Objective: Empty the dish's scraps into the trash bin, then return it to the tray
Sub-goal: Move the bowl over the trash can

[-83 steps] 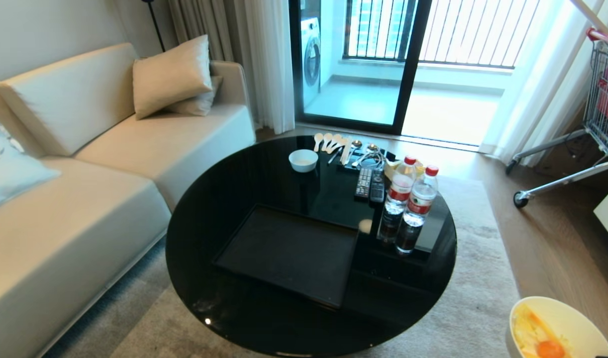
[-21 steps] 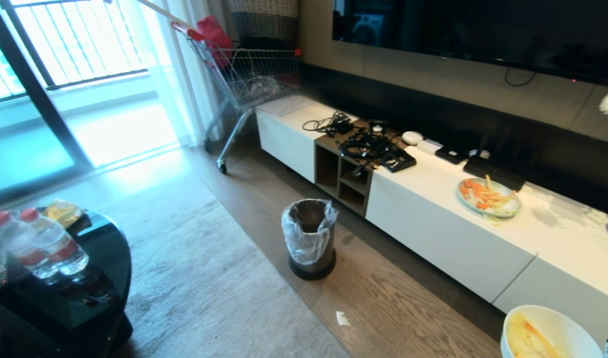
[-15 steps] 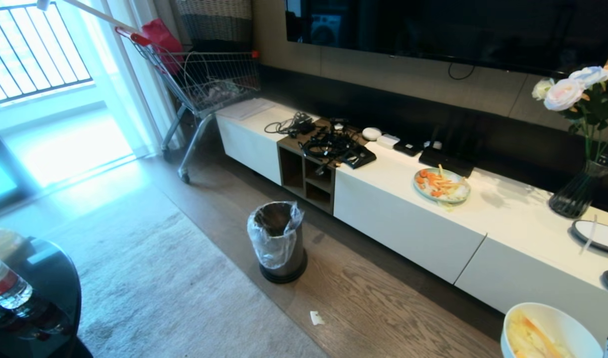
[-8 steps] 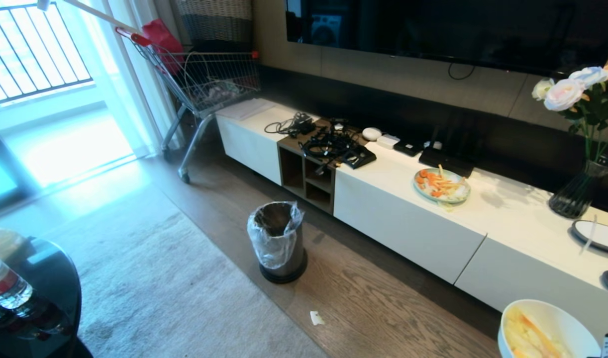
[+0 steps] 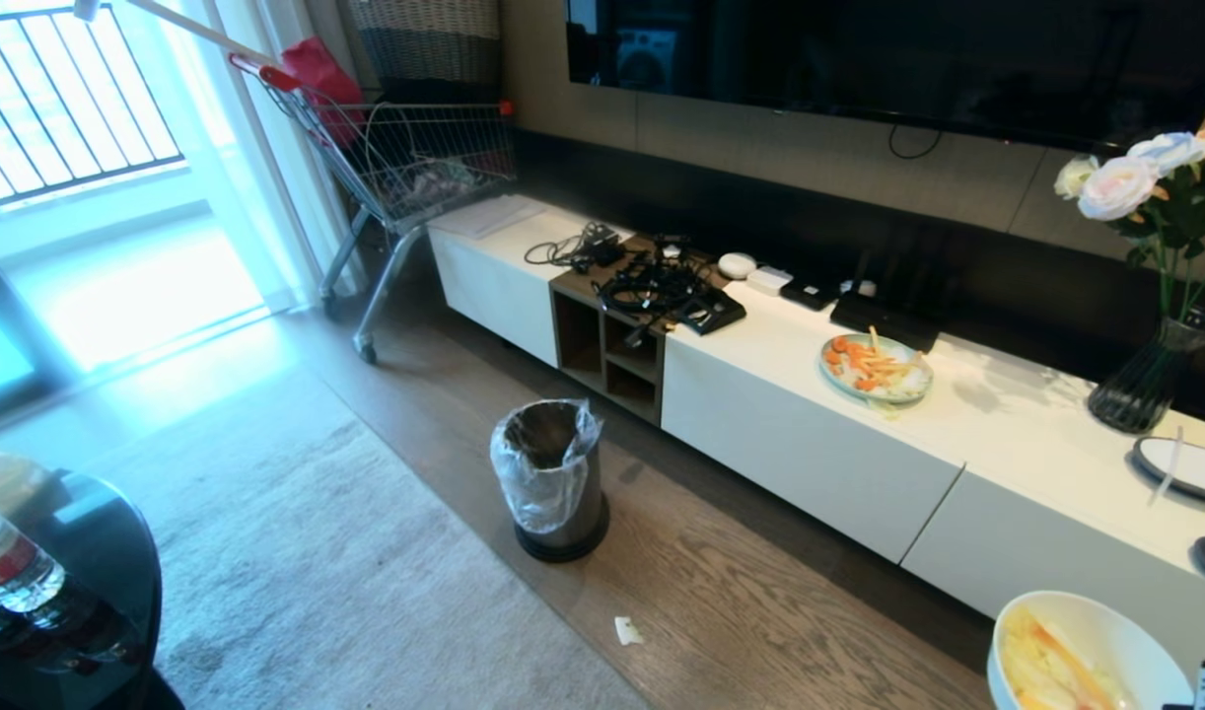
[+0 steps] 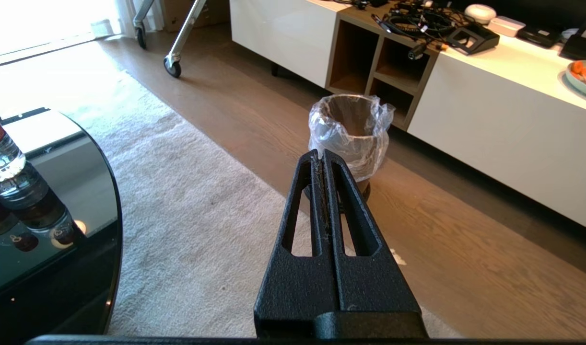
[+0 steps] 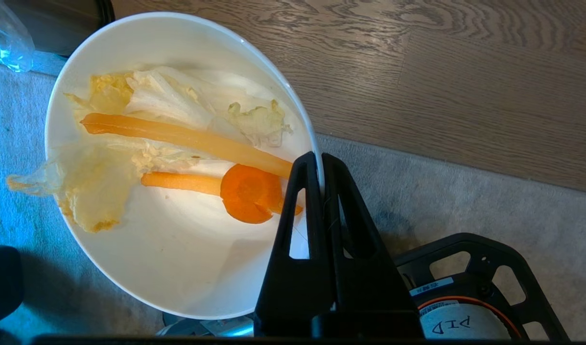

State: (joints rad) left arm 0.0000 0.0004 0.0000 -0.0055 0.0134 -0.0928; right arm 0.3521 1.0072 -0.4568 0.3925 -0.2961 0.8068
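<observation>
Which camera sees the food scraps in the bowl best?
The right wrist view: it looks straight into the bowl, showing the scraps whole, with the right gripper pinching the rim. The head view catches only part of them at its bottom corner. The left wrist view shows none.

The head view looks forward and down from well above the floor, with the trash bin (image 5: 550, 478) standing near the centre of its field and the long white cabinet (image 5: 819, 434) running behind the bin. The left wrist view looks along the left gripper (image 6: 322, 154) straight toward the same trash bin (image 6: 350, 129), from lower and nearer than the head view; both views share the bin, the cabinet and the rug edge beside the bin. The right wrist view looks steeply down at close range into the dish (image 7: 178, 268), with only a corner of the bin's plastic liner (image 7: 7, 40) at its edge. The head view catches the same dish (image 5: 1130, 641) at its lower right corner, well apart from the bin.
</observation>
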